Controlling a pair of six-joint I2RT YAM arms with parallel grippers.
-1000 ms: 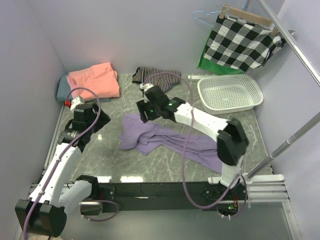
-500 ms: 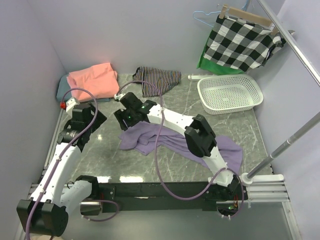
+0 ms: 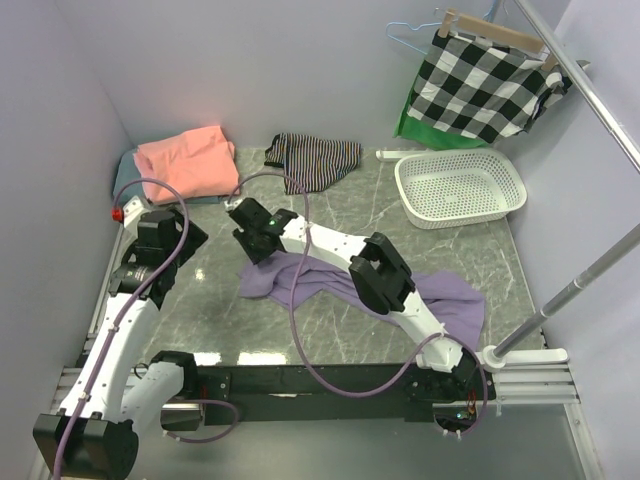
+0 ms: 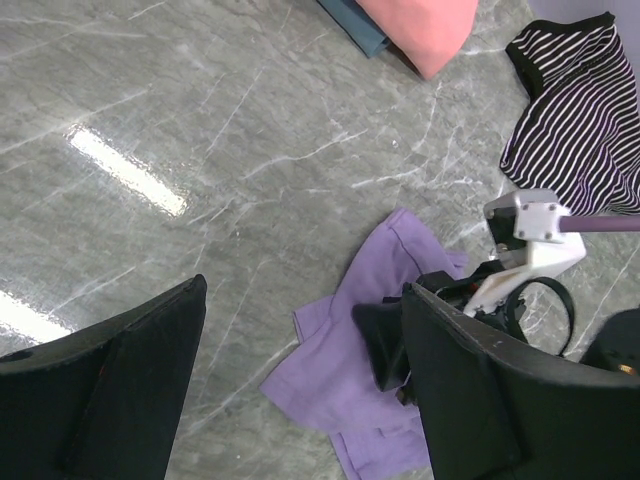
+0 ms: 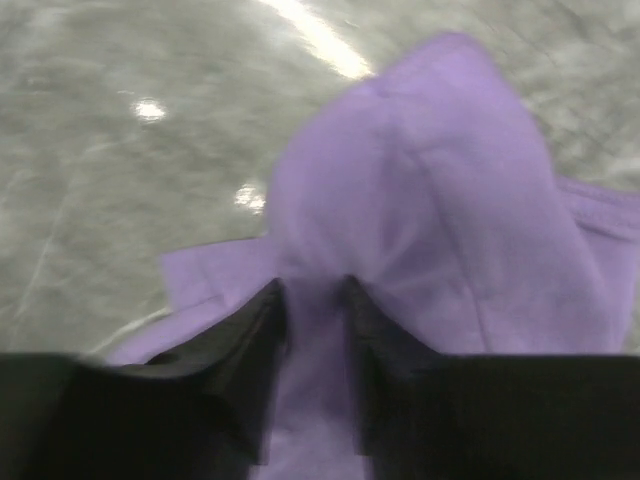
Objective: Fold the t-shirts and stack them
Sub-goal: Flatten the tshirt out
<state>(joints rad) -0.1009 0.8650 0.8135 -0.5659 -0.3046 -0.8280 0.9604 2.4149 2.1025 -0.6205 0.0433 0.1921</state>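
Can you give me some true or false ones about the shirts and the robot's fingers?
The white basket holds clothes. False: the basket is empty.
The pink t-shirt lies on the grey-teal t-shirt. True.
The right fingers pinch the purple t-shirt. True.
The left fingers grip the pink t-shirt. False: the left fingers are open, holding nothing.
The checked cloth lies in the basket. False: the checked cloth hangs from a wooden hanger.

Bright, even light falls from above, and white glare streaks my tabletop. My right wrist view is blurred and soft, the shirt smeared. The overhead view is sharp, its shadows faint.
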